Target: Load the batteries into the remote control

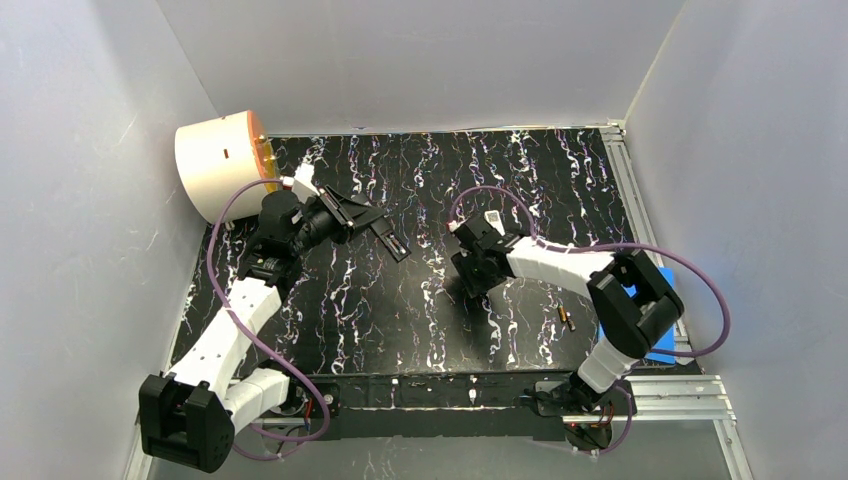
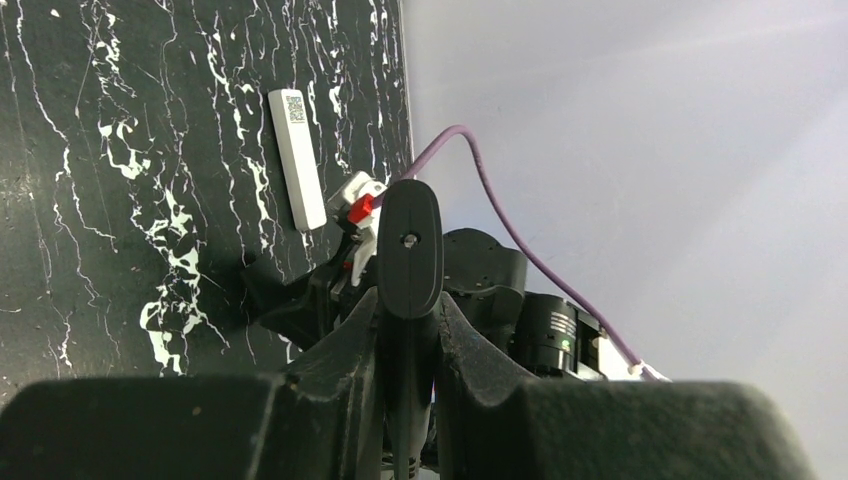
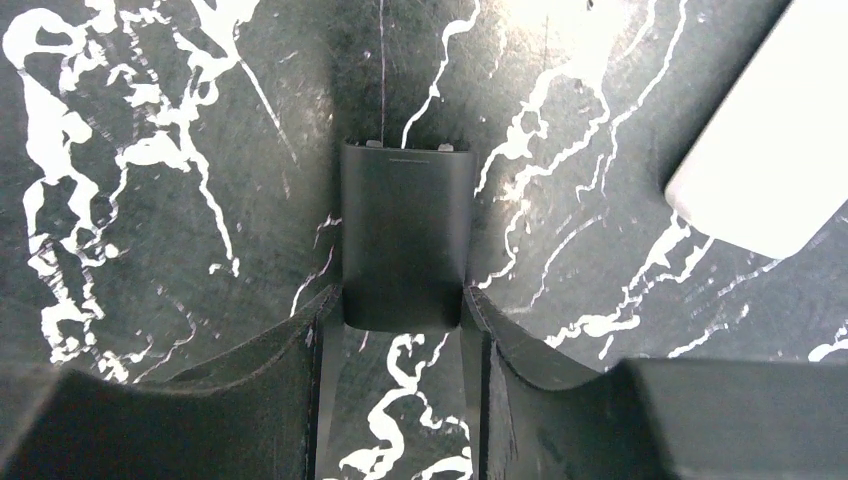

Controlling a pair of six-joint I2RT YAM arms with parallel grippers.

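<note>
My left gripper [image 1: 345, 213] [image 2: 408, 305] is shut on a black remote control [image 1: 395, 245] [image 2: 410, 245], held above the table left of centre, with one rounded end sticking out past the fingers. At the table's middle, my right gripper [image 1: 468, 270] [image 3: 403, 300] points down at a flat black battery cover [image 3: 405, 235] lying on the table. Its two fingertips press against the sides of the cover's near end. Two black-and-gold batteries lie on the table near the right arm's elbow.
A white remote [image 2: 297, 160] [image 3: 770, 130] lies on the table just beside the right gripper. A white and orange drum [image 1: 220, 165] stands at the back left corner. A blue object [image 1: 662, 345] sits at the right edge behind the right arm. White walls enclose the table.
</note>
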